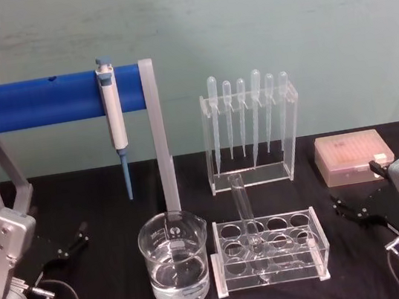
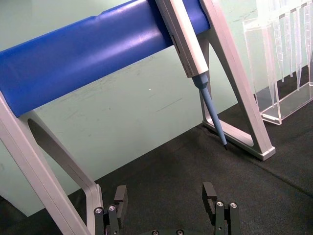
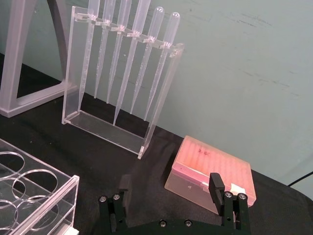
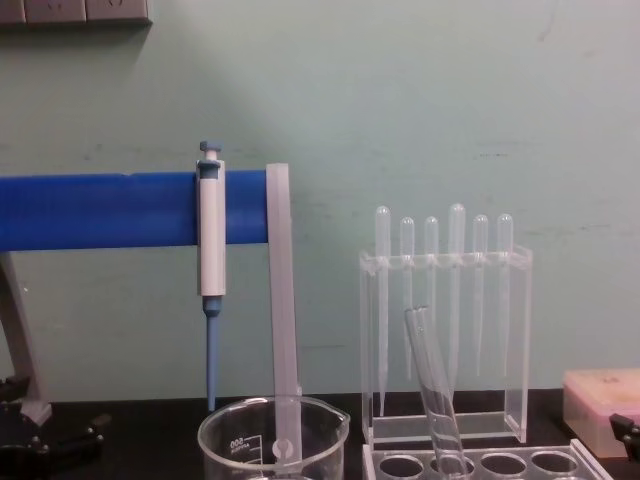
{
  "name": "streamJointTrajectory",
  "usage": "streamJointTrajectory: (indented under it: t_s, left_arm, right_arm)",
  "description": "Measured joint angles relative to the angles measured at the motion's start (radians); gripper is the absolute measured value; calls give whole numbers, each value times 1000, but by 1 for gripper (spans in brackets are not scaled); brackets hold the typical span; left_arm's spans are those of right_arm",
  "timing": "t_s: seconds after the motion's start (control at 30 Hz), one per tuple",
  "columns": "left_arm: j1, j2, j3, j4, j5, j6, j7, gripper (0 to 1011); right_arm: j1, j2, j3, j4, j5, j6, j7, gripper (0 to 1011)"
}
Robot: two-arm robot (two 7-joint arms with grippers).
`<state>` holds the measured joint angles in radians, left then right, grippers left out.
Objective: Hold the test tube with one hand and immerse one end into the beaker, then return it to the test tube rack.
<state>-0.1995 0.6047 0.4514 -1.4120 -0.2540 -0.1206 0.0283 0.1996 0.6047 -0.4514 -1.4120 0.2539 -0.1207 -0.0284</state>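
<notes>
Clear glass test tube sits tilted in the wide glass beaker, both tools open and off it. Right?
Not quite. The head view shows the clear glass test tube tilted in the clear acrylic rack, beside the wide glass beaker. The left tool and right tool are open and off it.

Soft, even light throughout; a pale sheen lies along the blue bar (image 2: 98, 54), and small glints mark the beaker (image 1: 174, 262).

The beaker (image 1: 174, 258) stands just left of the rack (image 1: 274, 272), in which the test tube (image 1: 245, 210) leans tilted. The pipette stand (image 1: 251, 130) stands behind the rack, the box (image 1: 354, 156) farther right.
</notes>
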Motion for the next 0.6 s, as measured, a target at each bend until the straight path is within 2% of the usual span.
streamJointTrajectory:
  t_s: [0.6]
  left_arm:
    - [0,0,0,0,0,0,0,1000]
  right_arm:
    - [0,0,0,0,0,0,0,1000]
